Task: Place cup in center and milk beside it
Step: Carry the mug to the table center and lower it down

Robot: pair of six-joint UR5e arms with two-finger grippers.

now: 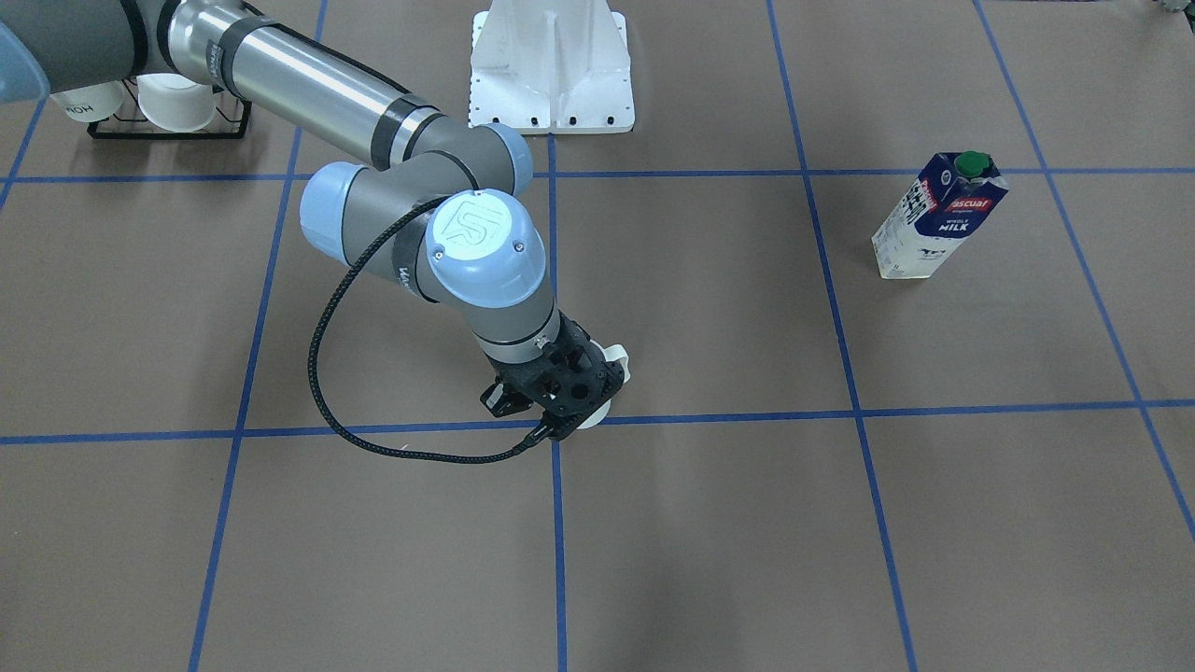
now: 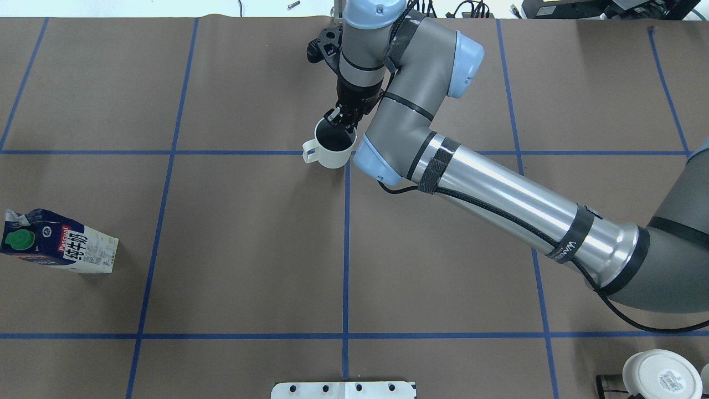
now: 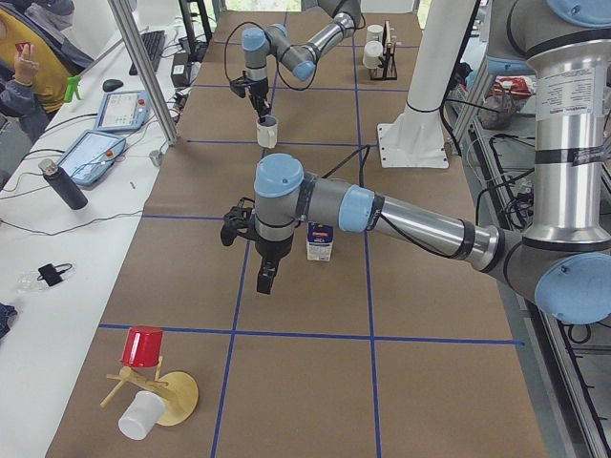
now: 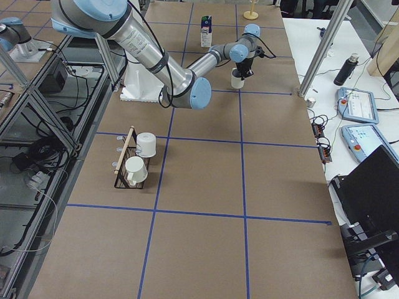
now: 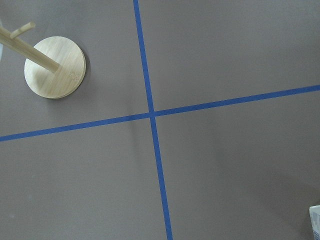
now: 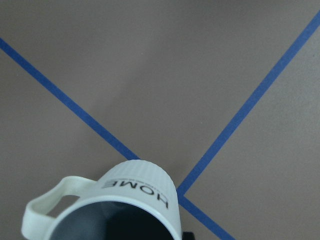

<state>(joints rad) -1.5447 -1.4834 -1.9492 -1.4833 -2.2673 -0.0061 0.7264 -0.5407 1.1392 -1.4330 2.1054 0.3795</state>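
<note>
Your right gripper [image 2: 339,119] pinches rim of cup [image 2: 331,148], fingers narrow, on rim side away from robot base. Cup sits directly under tool, handle sticking out toward robot's left, above blue tape crossing [image 6: 182,192]. You cannot tell whether cup base touches table [image 2: 249,249]. Milk [image 2: 61,249] stands upright, well apart from that gripper, off to robot's left. Left gripper [image 3: 266,279] hovers near milk; you cannot tell how wide it is.
</note>
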